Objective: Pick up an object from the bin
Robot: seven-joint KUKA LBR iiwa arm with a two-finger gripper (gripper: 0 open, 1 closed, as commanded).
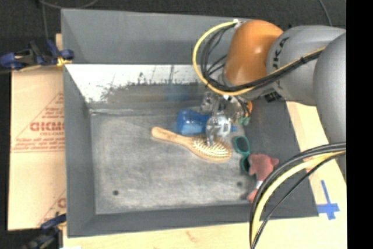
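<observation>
My gripper [216, 127] hangs low at the right of the bin's middle, under the orange wrist cover. Its metal fingers point down between a blue rounded object [189, 122] on the left and the head of a wooden hairbrush [201, 147] just below. The brush lies flat with its handle pointing left. The blue object touches or nearly touches the fingers; whether they are round it I cannot make out.
A teal piece [241, 149] and a pink-red soft thing [262, 166] lie against the bin's right wall. The arm and its looped cables cover the bin's upper right. Bare floor stretches over the left half.
</observation>
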